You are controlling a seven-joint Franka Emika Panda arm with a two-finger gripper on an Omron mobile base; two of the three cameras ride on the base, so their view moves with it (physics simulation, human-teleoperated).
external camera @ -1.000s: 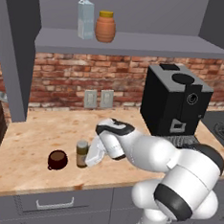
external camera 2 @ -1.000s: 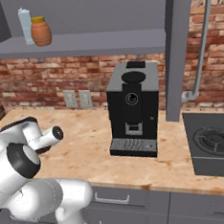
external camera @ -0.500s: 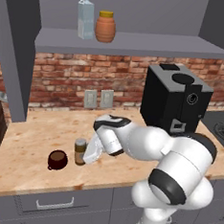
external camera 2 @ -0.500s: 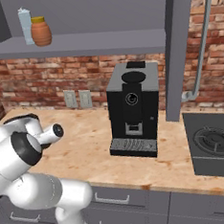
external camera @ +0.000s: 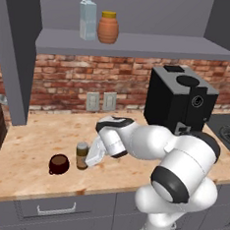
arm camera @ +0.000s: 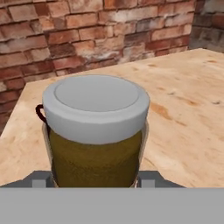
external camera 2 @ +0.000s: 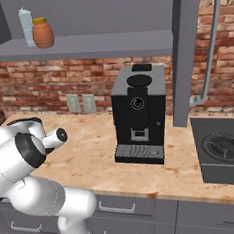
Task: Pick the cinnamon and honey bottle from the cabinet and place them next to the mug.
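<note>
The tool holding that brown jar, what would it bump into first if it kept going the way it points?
Probably the mug. The tool is shut on the cinnamon and points toward the mug, which stands just beyond the jar on the counter.

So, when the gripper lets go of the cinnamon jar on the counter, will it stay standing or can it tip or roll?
The cinnamon jar stands upright beside the mug, so it probably stays. It looks taller than wide, so a sideways nudge from the gripper might tip it. Being round, it would likely roll if tipped.
</note>
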